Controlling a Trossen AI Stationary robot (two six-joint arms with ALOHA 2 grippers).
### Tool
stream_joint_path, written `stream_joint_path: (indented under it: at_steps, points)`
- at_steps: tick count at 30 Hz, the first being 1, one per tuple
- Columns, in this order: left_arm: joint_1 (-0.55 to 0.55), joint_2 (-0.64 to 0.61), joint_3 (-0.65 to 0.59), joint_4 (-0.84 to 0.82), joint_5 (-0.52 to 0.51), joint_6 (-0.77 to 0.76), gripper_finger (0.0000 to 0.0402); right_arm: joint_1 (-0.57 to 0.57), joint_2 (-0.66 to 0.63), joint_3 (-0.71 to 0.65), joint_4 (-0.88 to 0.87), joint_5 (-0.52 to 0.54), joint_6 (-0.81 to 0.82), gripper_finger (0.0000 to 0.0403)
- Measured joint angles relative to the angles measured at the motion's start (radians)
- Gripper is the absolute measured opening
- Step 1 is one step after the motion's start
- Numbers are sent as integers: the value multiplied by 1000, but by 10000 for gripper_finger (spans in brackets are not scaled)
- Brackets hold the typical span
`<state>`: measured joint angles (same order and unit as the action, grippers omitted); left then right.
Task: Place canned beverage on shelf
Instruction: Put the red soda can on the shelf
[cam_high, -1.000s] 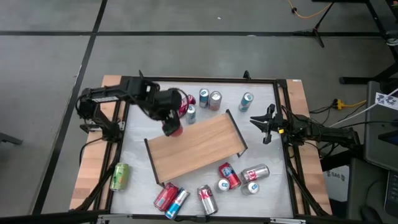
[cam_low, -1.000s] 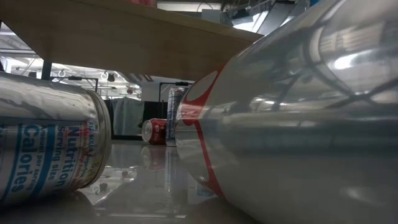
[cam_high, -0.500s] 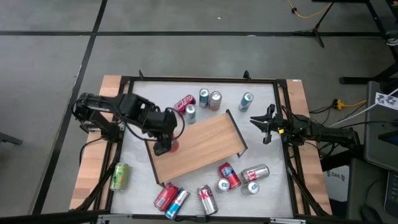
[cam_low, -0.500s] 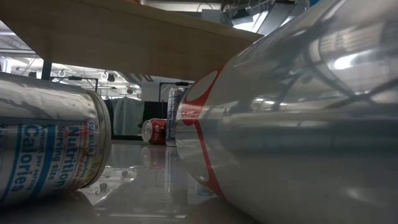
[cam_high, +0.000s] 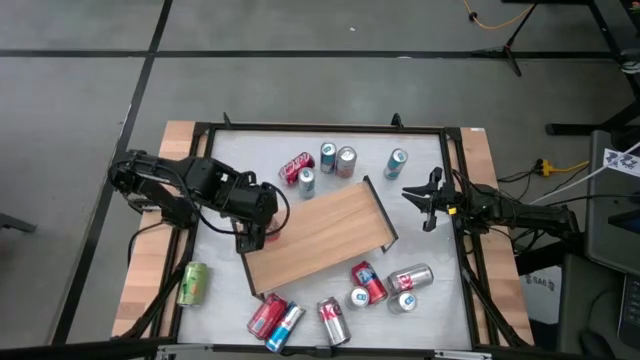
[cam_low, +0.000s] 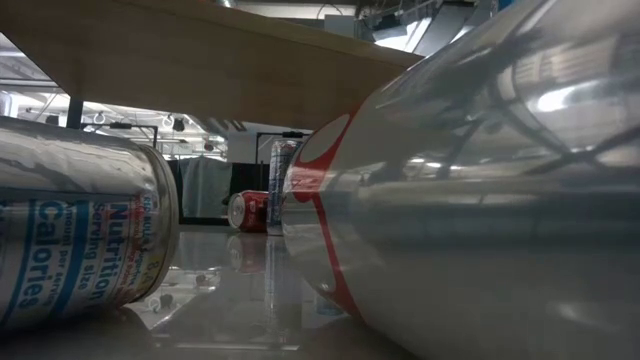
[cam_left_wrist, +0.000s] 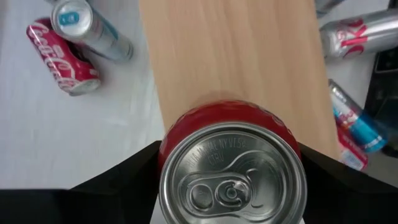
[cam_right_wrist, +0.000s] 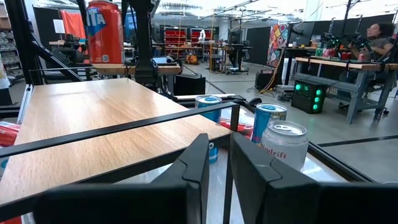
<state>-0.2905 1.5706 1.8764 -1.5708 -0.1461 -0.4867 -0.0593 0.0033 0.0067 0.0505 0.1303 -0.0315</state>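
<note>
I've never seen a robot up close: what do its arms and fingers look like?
Both arms are black and jointed, with thin black cables trailing beside them. The left arm is chunky; the right arm looks slimmer. The fingers are flat, dark, matte slabs. A small yellow marking shows on the right wrist.

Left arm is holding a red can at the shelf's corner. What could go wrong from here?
The left gripper holds the red can upright at the very corner of the shelf; released there, it might overhang and tip off. In the right wrist view its base seems slightly above the board, so it could drop and wobble. Falling, it might strike the lying red can nearby.
</note>
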Motion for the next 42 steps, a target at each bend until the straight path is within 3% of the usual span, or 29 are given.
stream_joint_path:
  at_steps: [9, 27, 42]
  points:
    - [-6, -51, -116, -1, 37, 20, 285, 0, 0, 0, 0, 0, 0, 56]
    - [-6, -82, -222, 6, 37, 55, 287, 0, 0, 0, 0, 0, 0, 56]
    - [-5, -80, -225, 2, 59, 51, 322, 0, 0, 0, 0, 0, 0, 56]
